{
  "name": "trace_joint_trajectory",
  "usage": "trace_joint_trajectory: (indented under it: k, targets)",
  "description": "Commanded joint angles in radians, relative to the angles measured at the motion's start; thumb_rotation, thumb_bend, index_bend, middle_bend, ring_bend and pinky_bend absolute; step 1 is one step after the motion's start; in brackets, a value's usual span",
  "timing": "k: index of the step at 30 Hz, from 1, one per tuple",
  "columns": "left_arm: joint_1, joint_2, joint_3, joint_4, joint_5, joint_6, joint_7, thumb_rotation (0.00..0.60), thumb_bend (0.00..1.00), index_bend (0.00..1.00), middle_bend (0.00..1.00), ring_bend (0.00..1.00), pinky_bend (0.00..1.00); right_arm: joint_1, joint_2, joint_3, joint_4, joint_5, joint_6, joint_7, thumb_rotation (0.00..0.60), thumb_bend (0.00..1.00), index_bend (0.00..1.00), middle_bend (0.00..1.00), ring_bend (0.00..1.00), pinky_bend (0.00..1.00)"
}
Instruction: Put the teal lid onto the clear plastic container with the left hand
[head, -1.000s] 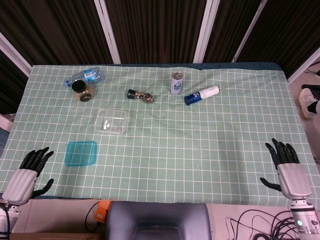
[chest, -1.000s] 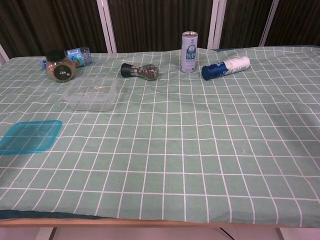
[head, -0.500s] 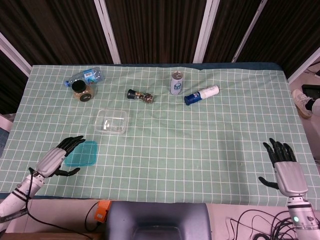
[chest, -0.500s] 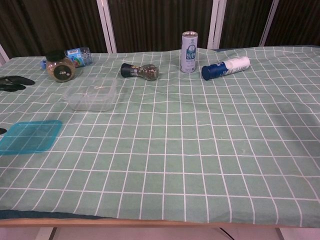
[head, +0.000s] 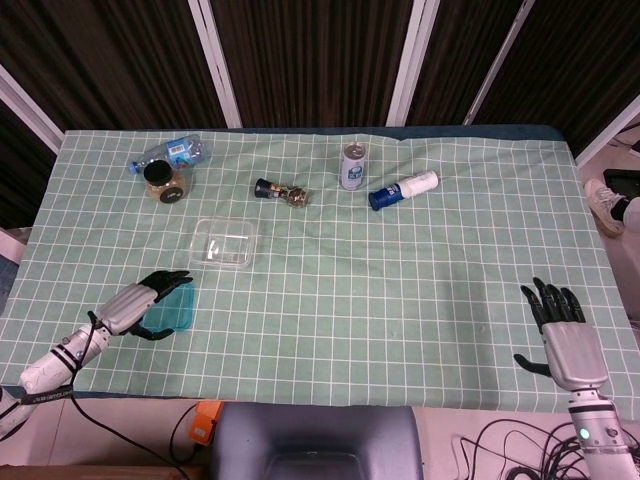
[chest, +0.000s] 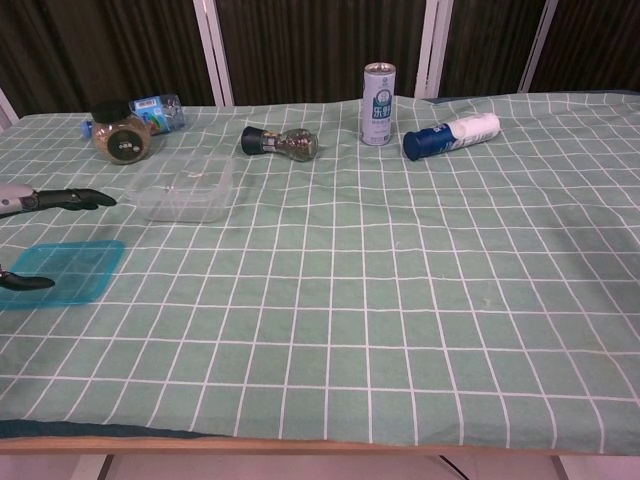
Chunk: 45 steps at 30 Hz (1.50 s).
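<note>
We see the left hand (head: 148, 296) spread open over the teal lid (head: 172, 309), its dark fingers (chest: 78, 198) stretched flat above the lid and the thumb low at the lid's near edge; whether anything actually touches the lid we cannot tell, and nothing is gripped. The lid, a flat rounded square of translucent plastic, lies on the table's near left, just in front of the clear plastic container (head: 224, 243), a shallow rectangular tub standing open. The right hand (head: 559, 325) rests open at the near right edge, fingers splayed, holding nothing. The table (head: 400, 300) wears a green cloth with a white grid, slightly creased, and dark slatted panels with white posts stand behind it. Along the far side lie a tipped water bottle (head: 168, 153), a round spice jar (head: 163, 181) with a black cap, a small pepper grinder (head: 281, 192) on its side, an upright metal can (head: 353, 165), and a white bottle with a blue cap (head: 403, 189) lying down.
</note>
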Motion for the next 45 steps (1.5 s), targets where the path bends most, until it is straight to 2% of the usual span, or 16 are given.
trace_joint_trajectory:
  k: [1, 20, 45]
  targets:
    - [-0.006, -0.027, 0.027, 0.051, 0.002, -0.004, -0.006, 0.600, 0.24, 0.00, 0.00, 0.00, 0.00, 0.002, 0.000, -0.003, -0.002, -0.003, -0.004, 0.000, 0.600, 0.06, 0.00, 0.00, 0.00, 0.00]
    - [-0.020, -0.091, 0.086, 0.181, -0.033, -0.058, -0.030, 0.600, 0.23, 0.00, 0.00, 0.00, 0.00, 0.009, 0.000, -0.007, -0.006, 0.005, -0.013, -0.007, 0.600, 0.06, 0.00, 0.00, 0.00, 0.00]
    - [-0.042, -0.092, 0.133, 0.184, -0.053, -0.118, -0.047, 0.600, 0.22, 0.00, 0.00, 0.00, 0.00, 0.018, 0.002, -0.010, -0.008, 0.009, -0.025, -0.006, 0.600, 0.06, 0.00, 0.00, 0.00, 0.00]
